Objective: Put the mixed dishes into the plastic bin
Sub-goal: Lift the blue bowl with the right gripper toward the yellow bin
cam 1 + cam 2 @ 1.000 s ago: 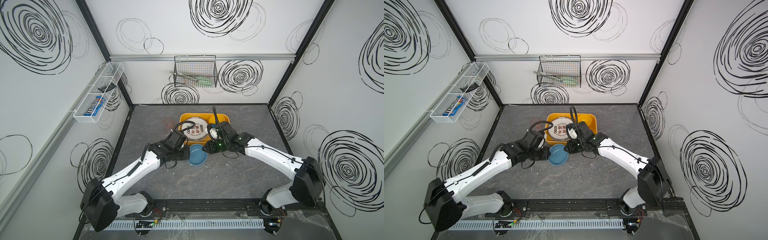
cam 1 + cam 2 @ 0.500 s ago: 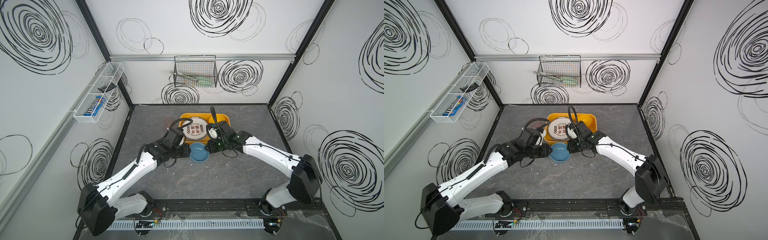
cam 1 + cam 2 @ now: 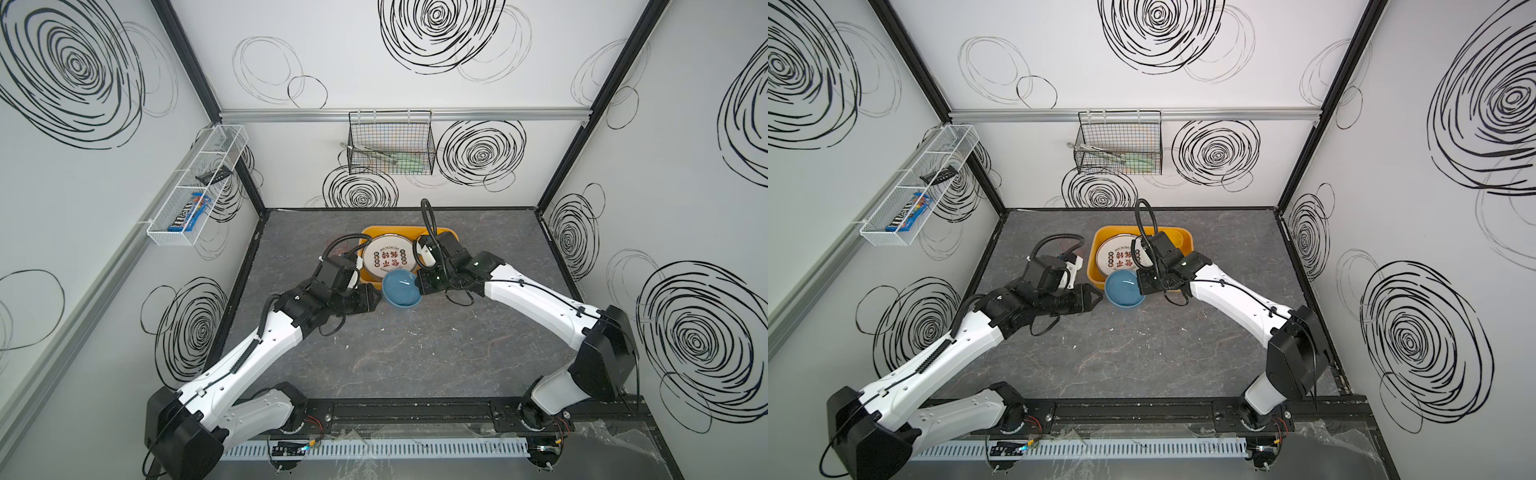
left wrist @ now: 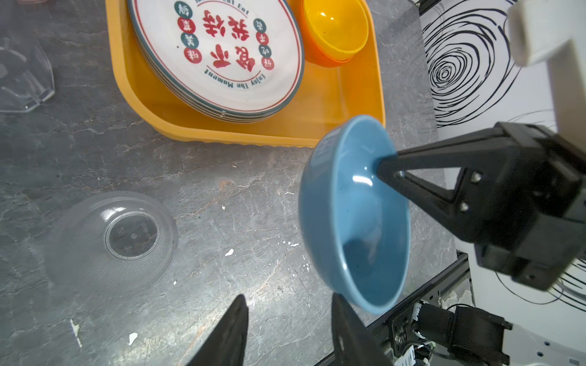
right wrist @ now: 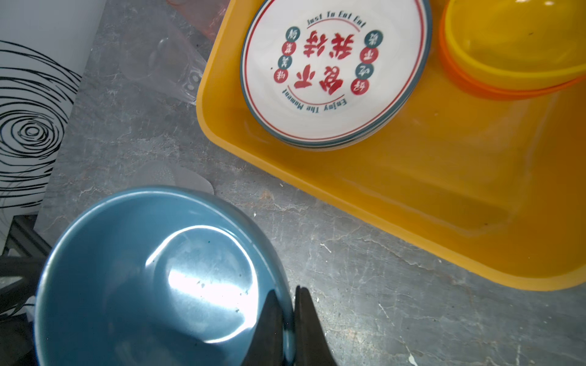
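Just outside the plastic bin [image 4: 222,134], the right gripper [image 4: 379,164] is clamped on the tilted blue bowl [image 4: 355,228]'s rim, while the left gripper [image 4: 288,298], also outside it, stands parted, holding nothing.

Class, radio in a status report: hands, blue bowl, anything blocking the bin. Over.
Right hand shut on blue bowl's rim; left hand open beside it. Bowl aloft, short of bin. Nothing blocking.
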Available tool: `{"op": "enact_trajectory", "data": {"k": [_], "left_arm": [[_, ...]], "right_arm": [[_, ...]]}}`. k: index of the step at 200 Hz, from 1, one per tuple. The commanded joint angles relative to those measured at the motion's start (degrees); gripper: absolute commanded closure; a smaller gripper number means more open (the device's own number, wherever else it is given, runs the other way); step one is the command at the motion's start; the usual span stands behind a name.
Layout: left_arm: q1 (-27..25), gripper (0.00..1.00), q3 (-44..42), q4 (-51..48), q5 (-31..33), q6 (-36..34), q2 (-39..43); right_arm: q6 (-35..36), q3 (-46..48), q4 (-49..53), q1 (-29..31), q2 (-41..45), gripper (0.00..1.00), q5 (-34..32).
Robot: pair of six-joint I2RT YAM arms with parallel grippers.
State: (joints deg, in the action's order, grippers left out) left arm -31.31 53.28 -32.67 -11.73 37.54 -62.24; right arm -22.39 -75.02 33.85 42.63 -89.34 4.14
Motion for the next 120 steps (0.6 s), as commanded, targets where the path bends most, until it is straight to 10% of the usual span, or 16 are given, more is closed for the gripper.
{"op": "enact_trajectory", "data": {"k": [1,120], "left_arm": [[1.1,0.50,-1.4,0.5,-1.2,-0.1,1.3],[5.2,0.41,-7.6,1.9,-4.7,-0.4,5.5]], "right_arm": [[0.8,-3.1,2.6,-0.7,-1.0,1.00,-4.1],[2.2,-11.8,3.1,-9.6,-7.4,1.00,-11.3]]}}
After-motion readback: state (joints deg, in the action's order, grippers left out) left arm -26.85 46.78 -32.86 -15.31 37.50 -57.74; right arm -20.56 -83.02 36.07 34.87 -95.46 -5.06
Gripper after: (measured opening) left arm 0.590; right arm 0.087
